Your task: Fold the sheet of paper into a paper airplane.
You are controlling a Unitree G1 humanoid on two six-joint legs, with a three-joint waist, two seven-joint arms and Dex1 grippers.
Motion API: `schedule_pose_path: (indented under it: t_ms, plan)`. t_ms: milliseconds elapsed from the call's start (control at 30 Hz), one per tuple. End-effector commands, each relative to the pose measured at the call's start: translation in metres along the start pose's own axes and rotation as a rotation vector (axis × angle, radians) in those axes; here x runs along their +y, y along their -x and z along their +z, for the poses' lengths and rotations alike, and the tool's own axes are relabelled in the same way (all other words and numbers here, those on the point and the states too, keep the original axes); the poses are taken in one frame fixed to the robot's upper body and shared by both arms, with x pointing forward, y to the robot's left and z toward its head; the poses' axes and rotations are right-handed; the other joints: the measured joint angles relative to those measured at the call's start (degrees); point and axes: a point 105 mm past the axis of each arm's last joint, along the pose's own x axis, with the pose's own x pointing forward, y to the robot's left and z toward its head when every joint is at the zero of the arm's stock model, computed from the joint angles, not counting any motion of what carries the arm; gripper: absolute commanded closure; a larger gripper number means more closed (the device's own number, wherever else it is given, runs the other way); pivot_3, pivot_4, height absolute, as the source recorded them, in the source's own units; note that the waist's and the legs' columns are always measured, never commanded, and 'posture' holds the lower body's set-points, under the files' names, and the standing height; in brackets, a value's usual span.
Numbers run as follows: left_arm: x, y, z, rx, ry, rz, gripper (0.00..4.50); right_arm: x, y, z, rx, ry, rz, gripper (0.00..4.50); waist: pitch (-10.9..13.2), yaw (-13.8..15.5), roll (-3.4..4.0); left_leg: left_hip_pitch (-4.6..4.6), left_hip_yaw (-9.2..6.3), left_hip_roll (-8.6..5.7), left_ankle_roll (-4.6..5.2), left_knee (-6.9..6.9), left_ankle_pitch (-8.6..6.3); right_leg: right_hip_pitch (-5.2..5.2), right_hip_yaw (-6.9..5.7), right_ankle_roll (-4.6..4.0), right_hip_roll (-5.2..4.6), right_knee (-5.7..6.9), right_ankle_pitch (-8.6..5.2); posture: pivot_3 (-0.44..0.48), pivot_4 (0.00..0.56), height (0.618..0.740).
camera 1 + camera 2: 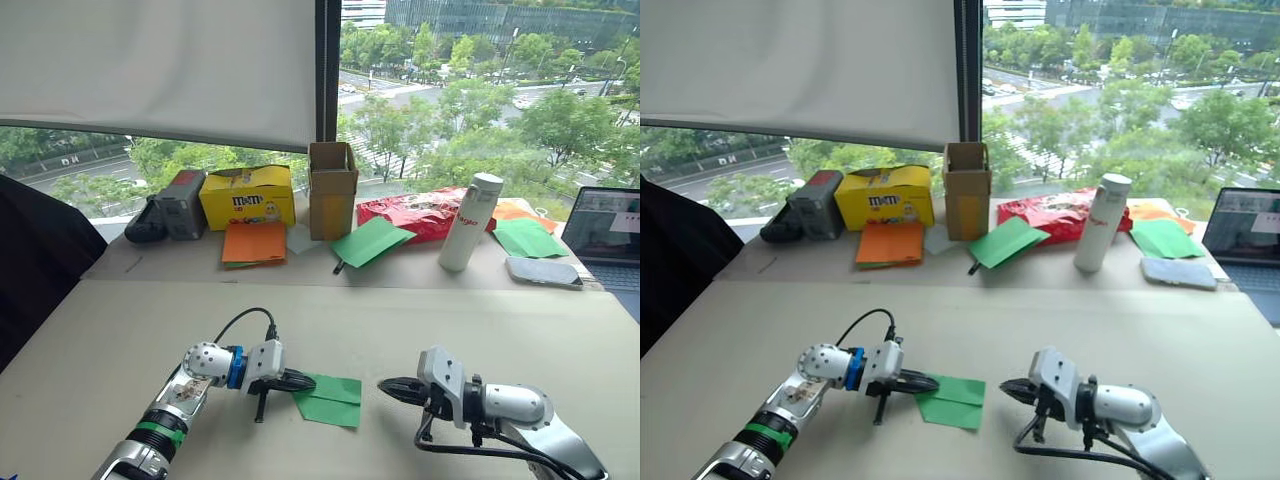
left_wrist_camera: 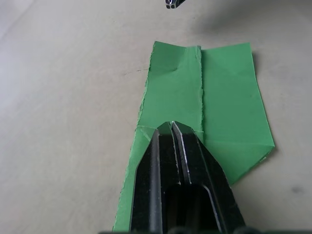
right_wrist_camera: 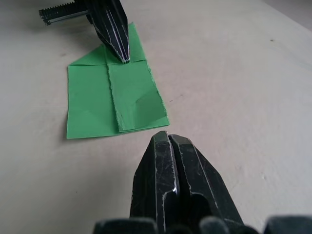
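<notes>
Beige table (image 1: 120, 330) | our left gripper (image 1: 306, 380) closed, pressing half-folded green paper (image 1: 335, 400) near front edge | right gripper (image 1: 388, 386) closed, empty | nose and wings left

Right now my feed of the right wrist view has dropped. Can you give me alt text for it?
A partly folded green sheet of paper lies flat on the beige table, with a ragged-edged flap folded over its middle. The left claw, fingers shut, presses its tip on the paper's far end. The right claw, also shut, points at the sheet's near edge without touching it.
</notes>
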Motion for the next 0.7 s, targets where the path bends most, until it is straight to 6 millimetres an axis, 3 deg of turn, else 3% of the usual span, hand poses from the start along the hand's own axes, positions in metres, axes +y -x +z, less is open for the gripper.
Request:
schedule_pose_path:
  t_ms: [33, 67, 167, 333, 500, 700]
  plan:
    - [0.006, 0.014, 0.015, -0.074, 0.111, 0.039, 4.50, 0.003, -0.001, 0.012, -0.040, -0.060, 0.026, 2.96, 0.1, 0.0, 0.04, 0.00, -0.01, 0.01, 0.00, 0.00, 0.00, -0.03, -0.01, -0.03, 0.00, 0.00, 0.02, 0.000, 0.150, 0.740]
    - [0.009, 0.019, 0.022, -0.093, 0.129, 0.056, 4.50, 0.002, -0.001, 0.014, -0.048, -0.072, 0.026, 2.61, 0.2, 0.0, -0.04, 0.00, -0.03, 0.03, 0.00, 0.00, 0.00, -0.10, 0.00, -0.04, 0.00, 0.01, 0.02, 0.000, 0.150, 0.740]
    - [0.016, 0.037, 0.037, -0.117, 0.156, 0.106, 3.71, -0.004, 0.000, 0.021, -0.076, -0.124, 0.017, 1.53, 0.4, -0.1, -0.26, -0.01, -0.07, 0.07, 0.00, 0.00, 0.00, -0.24, -0.02, -0.05, 0.00, 0.02, 0.03, 0.000, 0.150, 0.740]
    - [0.025, 0.062, 0.053, -0.141, 0.175, 0.193, 2.09, -0.010, 0.002, 0.027, -0.114, -0.351, 0.049, 0.00, 0.5, -0.1, -0.18, 0.00, -0.10, 0.08, 0.00, -0.02, 0.00, -0.11, 0.00, -0.06, -0.10, 0.01, 0.03, 0.000, 0.150, 0.740]
    - [0.020, 0.070, 0.052, -0.087, 0.146, 0.232, 0.38, -0.004, -0.002, 0.024, -0.114, -0.567, 0.140, 0.00, 0.5, -0.1, -0.19, 0.02, -0.16, 0.09, 0.00, -0.08, 0.00, -0.14, 0.01, -0.08, -0.41, -0.04, 0.05, 0.000, 0.150, 0.740]
    - [0.005, 0.069, 0.037, -0.037, 0.165, 0.240, 0.38, -0.001, -0.016, 0.022, -0.116, -0.709, 0.215, 0.00, 0.5, -0.1, -0.15, 0.03, -0.21, 0.05, 0.00, -0.10, 0.00, -0.15, -0.01, -0.13, -0.75, -0.05, 0.06, 0.000, 0.150, 0.740]
